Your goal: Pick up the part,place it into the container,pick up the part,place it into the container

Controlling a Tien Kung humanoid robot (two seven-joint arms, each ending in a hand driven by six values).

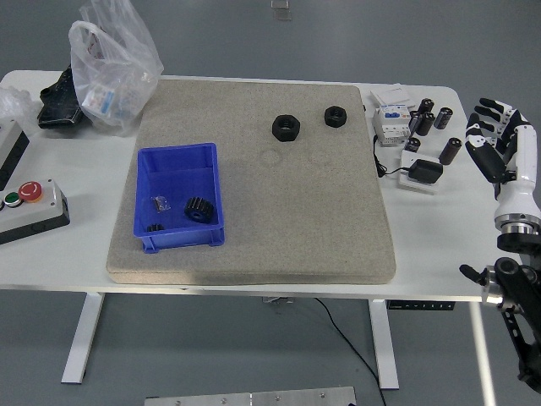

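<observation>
Two black hex nuts lie on the tan mat: a larger one (pixel 286 127) and a smaller one (pixel 336 116) to its right, both near the mat's far edge. A blue bin (pixel 178 196) sits on the mat's left side and holds a black gear (pixel 199 209) and small parts (pixel 158 204). My right hand (pixel 493 135) is off the table's right edge, fingers relaxed and holding nothing, far right of the nuts. The left arm is out of view.
Tan mat (pixel 262 220) covers the table's middle. A plastic bag (pixel 110 68) and a black object (pixel 59 106) are at the far left. A button box (pixel 30 207) sits at the left edge. Electrical parts and black cylinders (pixel 423 127) lie right of the mat.
</observation>
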